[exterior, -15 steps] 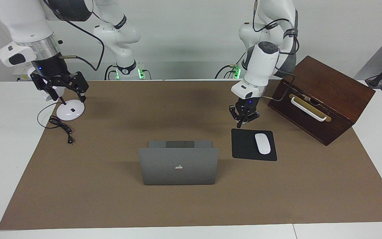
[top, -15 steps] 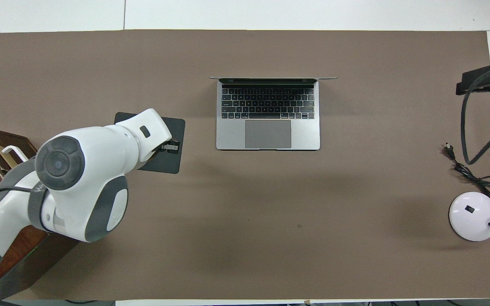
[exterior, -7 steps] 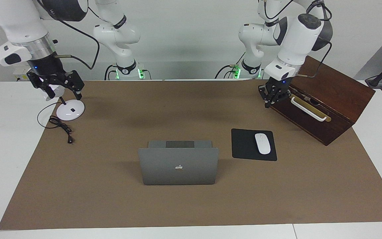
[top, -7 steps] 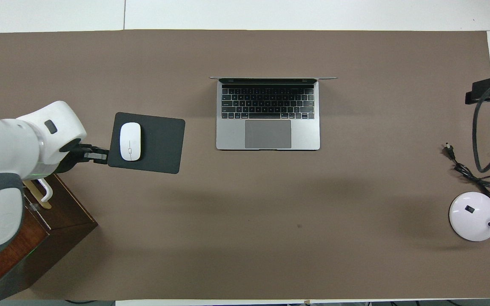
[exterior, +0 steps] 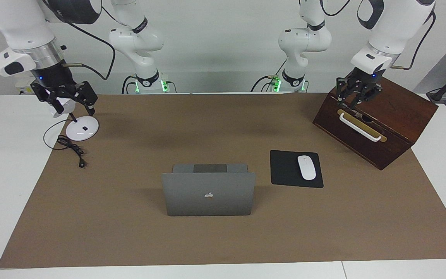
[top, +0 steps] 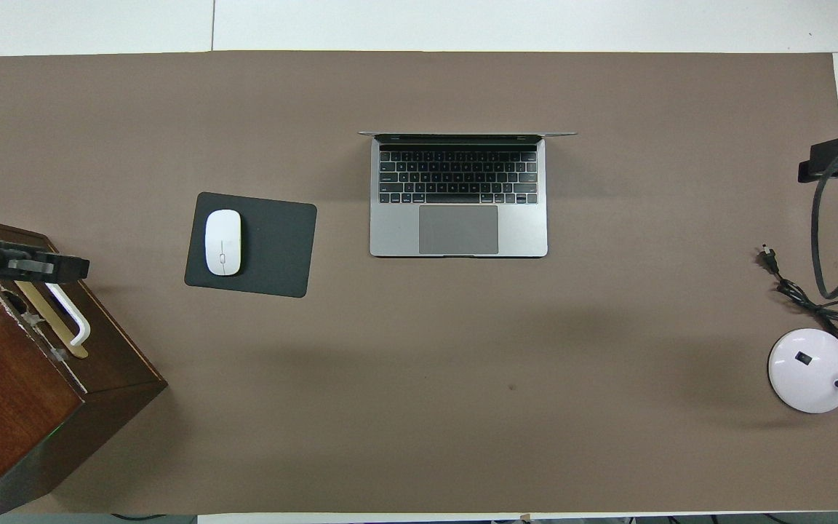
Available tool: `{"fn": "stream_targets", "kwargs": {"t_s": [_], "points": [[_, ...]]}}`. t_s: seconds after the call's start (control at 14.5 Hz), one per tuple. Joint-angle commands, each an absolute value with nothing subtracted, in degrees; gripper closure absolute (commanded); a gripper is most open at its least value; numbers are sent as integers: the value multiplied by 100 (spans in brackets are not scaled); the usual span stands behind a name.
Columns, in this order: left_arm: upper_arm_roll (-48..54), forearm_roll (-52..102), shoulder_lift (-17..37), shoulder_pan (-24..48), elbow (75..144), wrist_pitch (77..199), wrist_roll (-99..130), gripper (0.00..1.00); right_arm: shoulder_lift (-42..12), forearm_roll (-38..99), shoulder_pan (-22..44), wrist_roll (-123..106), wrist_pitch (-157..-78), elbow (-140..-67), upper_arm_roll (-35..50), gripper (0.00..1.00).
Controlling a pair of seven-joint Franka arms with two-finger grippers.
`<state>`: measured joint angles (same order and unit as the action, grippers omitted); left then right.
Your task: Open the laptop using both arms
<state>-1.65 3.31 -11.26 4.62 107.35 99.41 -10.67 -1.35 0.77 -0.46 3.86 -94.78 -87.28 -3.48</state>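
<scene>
Laptop (top: 458, 195): we see it open, so both arms wait clear.
Left end effector (exterior: 356, 95): over the wooden box (exterior: 395, 116), fingers apart, empty.
Right end effector (exterior: 65, 100): over the lamp (exterior: 82, 128), open, empty.

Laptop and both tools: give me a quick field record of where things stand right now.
laptop: open, lid upright, mid-mat, untouched
left tool: over the wooden box, holding nothing
right tool: over the lamp base, holding nothing
mouse: on the mouse pad, beside the laptop toward the left arm's end
task: lid is up
</scene>
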Motion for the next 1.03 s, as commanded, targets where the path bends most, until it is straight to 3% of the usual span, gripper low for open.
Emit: {"fn": "stream_targets", "kwargs": {"t_s": [0.0,0.28,0.96], "points": [[-114,290,-1116,229,10582,9756,-1125,0,35,167,-141,325,-9457,-8947,-299,0],[-105,290,-1169,27,10582,9773,-1116,0,219,167,-141,334,-9571,-9316,-290,0],[-220,54,-1266,140,10442,9721,-1090,0,246,167,-132,308,-9571,-9387,-290,0]]}}
